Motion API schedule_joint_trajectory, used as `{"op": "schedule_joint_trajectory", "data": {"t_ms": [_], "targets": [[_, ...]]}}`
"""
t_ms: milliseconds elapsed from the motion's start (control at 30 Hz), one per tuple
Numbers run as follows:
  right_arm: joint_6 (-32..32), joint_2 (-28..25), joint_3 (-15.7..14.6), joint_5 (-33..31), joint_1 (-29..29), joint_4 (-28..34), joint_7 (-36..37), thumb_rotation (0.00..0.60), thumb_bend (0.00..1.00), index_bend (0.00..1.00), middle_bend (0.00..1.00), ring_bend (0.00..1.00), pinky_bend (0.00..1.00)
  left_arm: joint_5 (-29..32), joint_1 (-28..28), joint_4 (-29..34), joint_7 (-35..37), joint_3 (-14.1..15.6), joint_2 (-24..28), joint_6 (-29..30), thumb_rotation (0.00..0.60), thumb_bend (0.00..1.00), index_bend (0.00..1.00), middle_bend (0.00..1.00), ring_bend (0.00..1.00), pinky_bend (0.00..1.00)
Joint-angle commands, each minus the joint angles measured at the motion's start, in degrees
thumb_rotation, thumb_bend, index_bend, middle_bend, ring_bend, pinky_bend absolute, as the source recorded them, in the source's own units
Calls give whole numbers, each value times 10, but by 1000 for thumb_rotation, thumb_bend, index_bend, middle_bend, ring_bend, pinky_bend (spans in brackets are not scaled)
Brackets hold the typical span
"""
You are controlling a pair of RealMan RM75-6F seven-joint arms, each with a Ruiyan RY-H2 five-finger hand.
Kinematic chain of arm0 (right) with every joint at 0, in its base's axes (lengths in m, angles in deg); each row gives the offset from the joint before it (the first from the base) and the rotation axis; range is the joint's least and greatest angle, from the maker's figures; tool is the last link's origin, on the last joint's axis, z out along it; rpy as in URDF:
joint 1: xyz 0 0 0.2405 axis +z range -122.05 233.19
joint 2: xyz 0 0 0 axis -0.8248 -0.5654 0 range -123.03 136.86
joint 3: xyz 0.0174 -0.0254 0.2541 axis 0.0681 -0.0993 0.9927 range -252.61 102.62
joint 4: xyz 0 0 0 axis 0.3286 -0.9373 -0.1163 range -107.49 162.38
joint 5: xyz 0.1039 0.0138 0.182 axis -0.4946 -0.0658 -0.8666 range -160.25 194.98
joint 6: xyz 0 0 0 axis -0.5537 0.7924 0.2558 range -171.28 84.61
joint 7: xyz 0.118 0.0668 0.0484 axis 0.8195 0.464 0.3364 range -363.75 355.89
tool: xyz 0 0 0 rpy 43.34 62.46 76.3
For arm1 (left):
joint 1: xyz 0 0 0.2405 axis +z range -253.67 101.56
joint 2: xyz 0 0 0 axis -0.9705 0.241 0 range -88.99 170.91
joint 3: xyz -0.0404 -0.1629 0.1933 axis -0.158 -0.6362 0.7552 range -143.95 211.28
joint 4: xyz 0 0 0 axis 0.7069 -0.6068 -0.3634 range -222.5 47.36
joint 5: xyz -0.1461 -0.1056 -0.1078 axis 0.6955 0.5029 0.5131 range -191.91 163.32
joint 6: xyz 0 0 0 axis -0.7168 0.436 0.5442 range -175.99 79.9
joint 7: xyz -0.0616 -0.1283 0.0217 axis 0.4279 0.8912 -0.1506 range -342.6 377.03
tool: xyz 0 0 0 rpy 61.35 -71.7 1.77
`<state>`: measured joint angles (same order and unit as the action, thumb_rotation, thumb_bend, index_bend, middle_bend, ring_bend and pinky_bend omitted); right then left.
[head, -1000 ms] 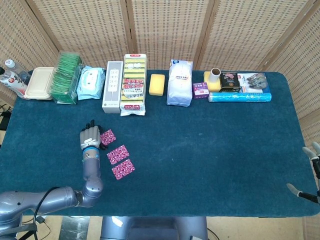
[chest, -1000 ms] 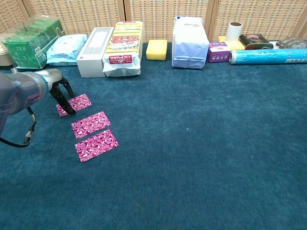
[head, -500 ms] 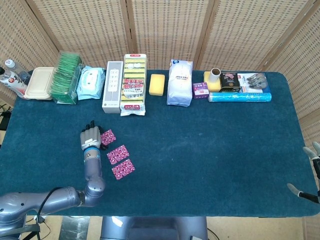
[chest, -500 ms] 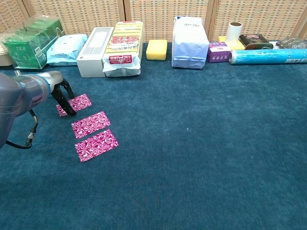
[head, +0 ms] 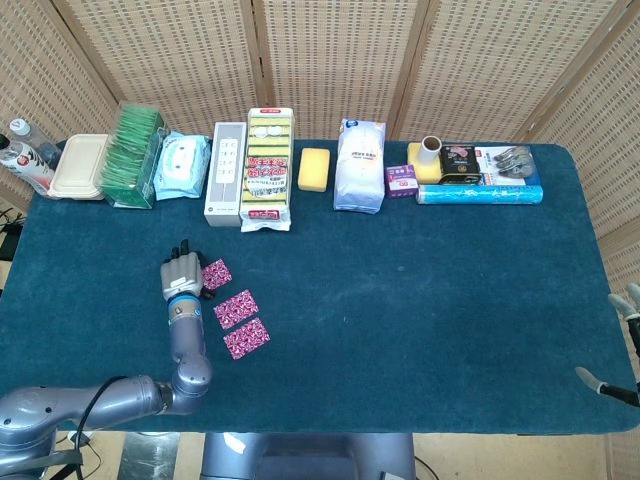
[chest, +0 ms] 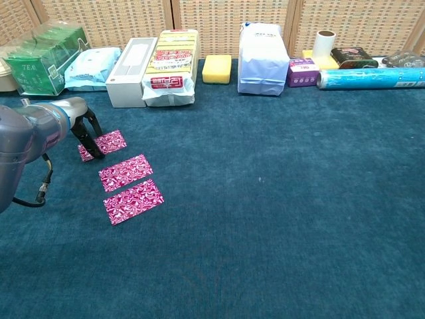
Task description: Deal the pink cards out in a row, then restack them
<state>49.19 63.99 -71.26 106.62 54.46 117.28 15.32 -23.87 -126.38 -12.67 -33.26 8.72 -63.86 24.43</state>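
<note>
The counter (head: pixel 400 300), covered in dark teal cloth, carries a row of goods along its far edge, well beyond the fingers: a green box of tea packets (chest: pixel 41 57), a white bag (chest: pixel 263 58), a long white box (chest: pixel 129 62), a pack of yellow sponges (chest: pixel 170 66), a blue roll (chest: pixel 369 78), a wet-wipe pack (chest: pixel 92 67), a loose yellow sponge (chest: pixel 216 68) and a small purple box (chest: pixel 301 72).

The left arm (head: pixel 95 405) reaches in from the near left corner. The left hand (head: pixel 181 274) is set over the left end of the farthest pink card (chest: pixel 103 144). In the chest view its dark fingers (chest: pixel 87 135) point down, spread apart, with the tips at or on that card's near and far edges; whether they actually press it or merely touch it cannot be settled from either view. Nothing is lifted or gripped.

The three pink cards lie flat and patterned backs up in a diagonal row just to the right of the fingers. The middle pink card (chest: pixel 125 172) lies nearer the robot than the fingertips, and the nearest pink card (chest: pixel 133 201) lies just beyond that again. The cards are close together but separate, none overlapping.

The right hand (head: pixel 620 345) shows only partly at the right edge of the head view, off the counter's corner and well apart from the cards. A few fingers are visible, apart from one another, with nothing between them.
</note>
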Motion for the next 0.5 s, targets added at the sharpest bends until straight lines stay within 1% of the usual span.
{"op": "schedule_joint_trajectory", "data": {"t_ms": [33,267,400,500], "targets": [[0,0,0,0,0,0,-1,600,0,94,0,0,0,-2,2,2,-2,0,0,2,600,226,484,0,0,159],[-1,0,0,0,0,1,-2,600,0,94,0,0,0,-10,6,10,-1,-5,2,3,600,227,490,0,0,159],[-3,-1,0,-1,1,2,-3,600,0,94,0,0,0,-16,10,26,1,-7,10,6,600,227,490,0,0,160],[-2,0,-1,0,1,0,-2,600,0,94,0,0,0,-19,16,49,3,-10,22,7,600,227,490,0,0,159]]}}
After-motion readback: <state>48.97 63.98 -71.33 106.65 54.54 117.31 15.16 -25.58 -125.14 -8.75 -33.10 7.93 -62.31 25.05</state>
